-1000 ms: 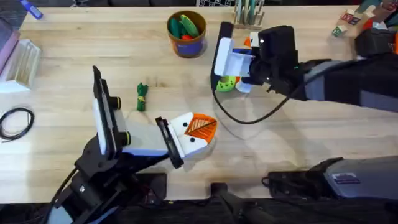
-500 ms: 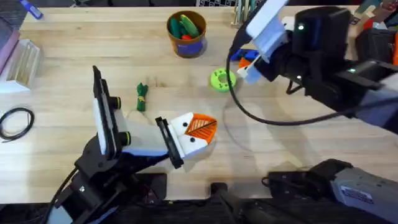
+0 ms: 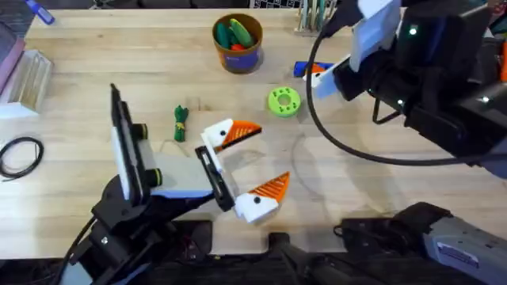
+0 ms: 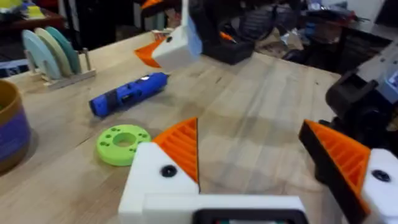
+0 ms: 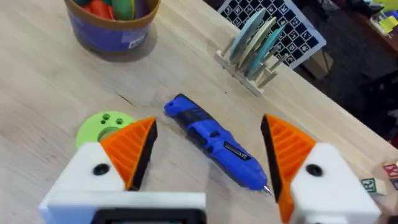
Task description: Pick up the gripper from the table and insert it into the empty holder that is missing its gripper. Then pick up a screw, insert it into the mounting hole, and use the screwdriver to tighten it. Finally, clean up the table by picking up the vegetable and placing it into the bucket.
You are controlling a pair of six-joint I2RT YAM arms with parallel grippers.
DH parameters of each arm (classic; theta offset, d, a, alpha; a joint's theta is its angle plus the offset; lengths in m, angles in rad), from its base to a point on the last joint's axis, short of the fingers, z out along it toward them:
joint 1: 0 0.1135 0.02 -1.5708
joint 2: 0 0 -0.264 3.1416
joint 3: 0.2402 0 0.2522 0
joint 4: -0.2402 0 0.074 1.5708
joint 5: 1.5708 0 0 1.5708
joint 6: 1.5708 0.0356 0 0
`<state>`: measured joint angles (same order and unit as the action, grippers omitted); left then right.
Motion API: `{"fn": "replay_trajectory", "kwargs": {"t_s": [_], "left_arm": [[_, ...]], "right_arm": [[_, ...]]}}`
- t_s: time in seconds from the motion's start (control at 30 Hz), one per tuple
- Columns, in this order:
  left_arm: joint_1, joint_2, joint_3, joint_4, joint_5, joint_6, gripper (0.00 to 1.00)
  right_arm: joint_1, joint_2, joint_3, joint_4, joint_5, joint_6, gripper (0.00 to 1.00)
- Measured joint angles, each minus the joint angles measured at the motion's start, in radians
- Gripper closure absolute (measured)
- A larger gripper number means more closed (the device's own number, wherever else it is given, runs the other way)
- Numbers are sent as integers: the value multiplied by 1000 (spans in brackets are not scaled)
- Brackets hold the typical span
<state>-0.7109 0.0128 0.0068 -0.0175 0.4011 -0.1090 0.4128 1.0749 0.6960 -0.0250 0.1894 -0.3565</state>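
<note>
- Since 1 second before, the left end effector (image 3: 249, 166) had spread from nearly shut to wide, its 2 white blocky fingers ending in orange ribbed wedge tips (image 3: 239, 133) that stood well apart above the tabletop (image 3: 71, 150); nothing lay between them.
- Over the same second the right end effector (image 5: 208, 155) had lifted off the bright-green disc (image 3: 283, 101) and drawn back toward the far right, large under the overhead camera.
- The right end effector was also wide, its 2 orange ribbed pads (image 5: 134, 146) straddling the screwdriver (image 5: 214, 142) from above, holding nothing.
- The screwdriver, a thick blue cylinder with a narrow tip, lay flat on the pale, grained wood near the far edge, just beyond the disc.
- The disc was a flat round ring with small holes, lying free on the tabletop between the bucket (image 3: 238, 41) and the screwdriver.
- The bucket, a round cup with a purple-blue body and an orange-brown rim, stood at the far middle and held green and red toy pieces.
- The vegetable (image 3: 181, 123), small, dark green with a yellowish band, lay on the wood just left of the left end effector's far finger.
</note>
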Motion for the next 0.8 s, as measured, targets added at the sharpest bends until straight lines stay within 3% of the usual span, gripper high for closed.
{"fn": "replay_trajectory", "kwargs": {"t_s": [0.07,0.17,0.37,0.6,0.8], "left_arm": [[0,0,9,-18,-37,-9,15],[0,0,78,-159,-140,-43,15],[0,72,374,-476,-404,-81,15],[0,404,717,-836,-676,-120,15],[14,687,856,-889,-779,-169,16]], "right_arm": [[8,-17,0,-7,0,25,10],[24,-39,0,-14,-3,48,10],[70,-50,0,-17,-3,66,9],[122,-50,0,-17,-3,85,9],[126,-50,0,-28,-3,154,10]]}}
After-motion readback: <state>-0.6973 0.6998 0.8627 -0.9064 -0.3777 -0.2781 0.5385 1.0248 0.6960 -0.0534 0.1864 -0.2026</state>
